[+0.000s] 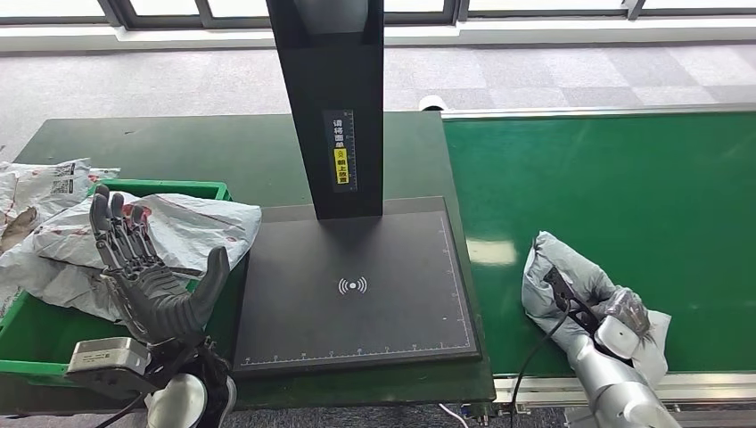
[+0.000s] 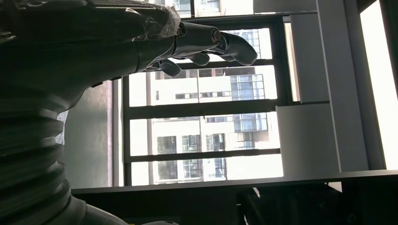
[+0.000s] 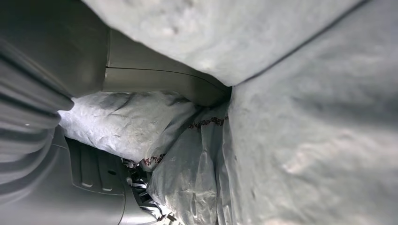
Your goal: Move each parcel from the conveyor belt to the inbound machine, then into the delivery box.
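A crumpled grey parcel (image 1: 557, 263) lies on the green conveyor belt (image 1: 624, 187) near its front edge. My right hand (image 1: 588, 308) grips it from the near side, fingers (image 1: 556, 285) hidden in the parcel. In the right wrist view the grey parcel (image 3: 309, 140) fills the middle and right of the picture, with the hand's thumb and palm at left. My left hand (image 1: 143, 272) is raised, palm up and fingers spread, holding nothing, over the front of the green delivery box (image 1: 169, 188). The left wrist view shows its fingers (image 2: 211, 42) against windows. The inbound machine's black scan plate (image 1: 357, 294) lies bare between box and belt.
A black column (image 1: 328, 107) rises from the back of the scan plate. Several white and grey parcels (image 1: 192, 227) fill the delivery box and spill over its left side. A dark green table (image 1: 205, 143) carries the machine. The belt's metal rail (image 1: 535, 385) runs along the front.
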Robot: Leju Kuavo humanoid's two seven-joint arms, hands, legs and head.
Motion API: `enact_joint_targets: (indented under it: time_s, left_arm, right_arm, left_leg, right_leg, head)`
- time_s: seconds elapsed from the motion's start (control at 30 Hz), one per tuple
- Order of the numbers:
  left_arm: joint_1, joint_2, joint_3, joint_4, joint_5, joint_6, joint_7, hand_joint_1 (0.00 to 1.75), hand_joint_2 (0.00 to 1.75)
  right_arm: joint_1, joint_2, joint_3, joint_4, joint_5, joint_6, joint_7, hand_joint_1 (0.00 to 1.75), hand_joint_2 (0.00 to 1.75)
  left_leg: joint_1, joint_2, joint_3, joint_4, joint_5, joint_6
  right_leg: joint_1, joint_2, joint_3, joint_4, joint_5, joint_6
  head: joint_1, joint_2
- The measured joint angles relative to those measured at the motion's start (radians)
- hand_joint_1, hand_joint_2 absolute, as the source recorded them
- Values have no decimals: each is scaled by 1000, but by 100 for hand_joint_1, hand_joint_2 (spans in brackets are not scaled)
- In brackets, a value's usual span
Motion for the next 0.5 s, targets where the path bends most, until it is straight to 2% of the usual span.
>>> enact_joint_targets:
  time_s: [0.17, 0.5]
  left_arm:
    - [2, 1, 0, 0, -6, 4, 0, 0, 175]
    - [3, 2, 0, 0, -7, 4, 0, 0, 175]
  right_arm:
    - [5, 9, -7, 0, 9, -75, -41, 175, 175]
    - [6, 21, -16, 0, 12, -92, -46, 175, 175]
  left_leg:
    - [0, 0, -1, 0, 0, 0]
    - [0, 0, -1, 0, 0, 0]
  right_leg:
    - [0, 0, -1, 0, 0, 0]
    - [0, 0, -1, 0, 0, 0]
  head:
    - [0, 0]
    - [0, 0]
